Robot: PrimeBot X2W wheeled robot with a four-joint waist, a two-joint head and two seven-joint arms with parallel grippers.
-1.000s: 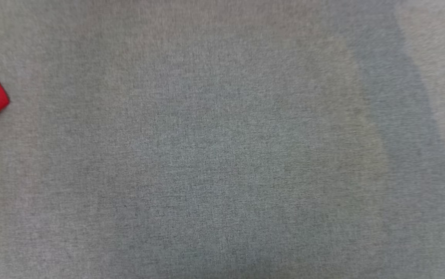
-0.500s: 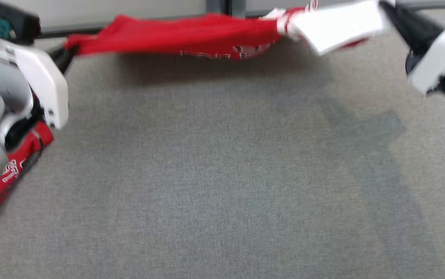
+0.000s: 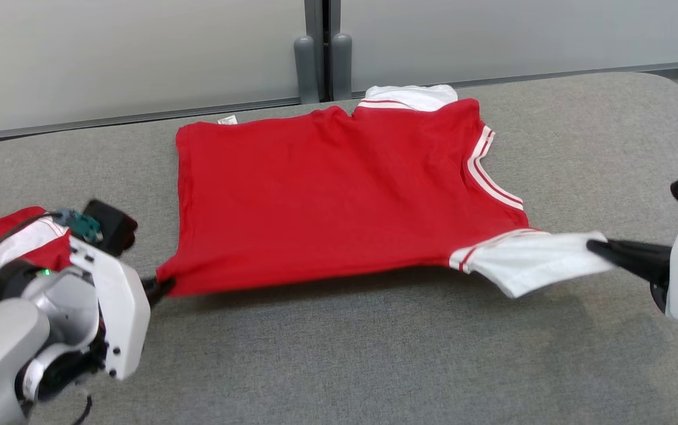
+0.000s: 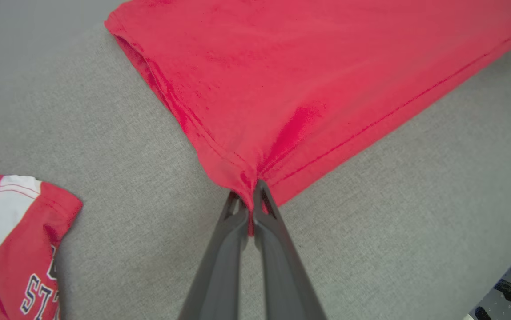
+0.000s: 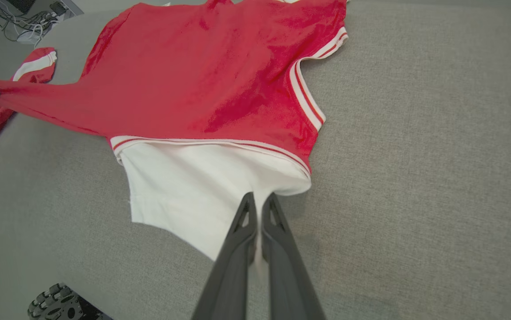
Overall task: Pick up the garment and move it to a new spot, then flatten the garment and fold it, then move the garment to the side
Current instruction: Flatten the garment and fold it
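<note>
The garment (image 3: 339, 195) is a red shirt with white sleeves, spread across the grey table (image 3: 374, 354), its far part lying flat. My left gripper (image 3: 159, 287) is shut on its near-left hem corner, seen close up in the left wrist view, where the red cloth (image 4: 291, 84) bunches at the gripper (image 4: 250, 195). My right gripper (image 3: 595, 246) is shut on the white sleeve (image 3: 527, 262) at the near right; the right wrist view has the sleeve (image 5: 193, 186) pinched at the gripper (image 5: 258, 204). The near edge is pulled taut between both grippers, slightly lifted.
A second red-and-white garment (image 3: 2, 248) lies bunched at the table's left edge behind my left arm, also seen as a lettered piece (image 4: 10, 249) in the left wrist view. A grey wall with a post (image 3: 321, 53) runs behind the table.
The head view has swung, so the whole scene has shifted. The garment, hanging stretched between both grippers half a second ago, now lies spread on the table with its near edge still held.
</note>
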